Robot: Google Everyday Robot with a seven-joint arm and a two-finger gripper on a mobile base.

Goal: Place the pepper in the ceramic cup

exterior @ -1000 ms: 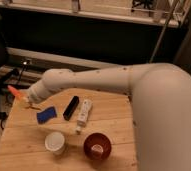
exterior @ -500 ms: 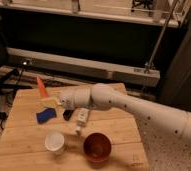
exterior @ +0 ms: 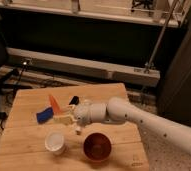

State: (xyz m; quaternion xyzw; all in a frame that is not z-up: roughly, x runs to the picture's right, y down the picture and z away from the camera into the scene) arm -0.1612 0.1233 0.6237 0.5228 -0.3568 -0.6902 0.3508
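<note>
Right now the pepper [exterior: 54, 103] stands nearly upright in the air with its tip tilted toward 11 o'clock. Its lower end is pinched in the gripper [exterior: 60, 118], which is clenched on it above the middle of the wooden table [exterior: 19, 145]. The ceramic cup [exterior: 55, 141] sits at roughly 6 o'clock from the pepper, near the table's front edge and apart from the gripper.

The step in hand looks like the carry to the cup. To do it well, the gripper should travel toward 6 o'clock until the pepper hangs over the cup's pale opening, not over its rim. Because the pepper juts out from the fingers, it is the pepper that should be centred over the cup, not the wrist. The grip should loosen only when the pepper is low and inside the rim line, so it cannot bounce out.

The red bowl [exterior: 97, 146] stands just beside the cup at its 3 o'clock; it is wider and easy to mistake for the goal, so the approach should stay on the cup's side. The blue block [exterior: 45, 115] lies at the gripper's 9 o'clock, and a dark object [exterior: 74, 100] at 1 o'clock. Neither is on the way.
</note>
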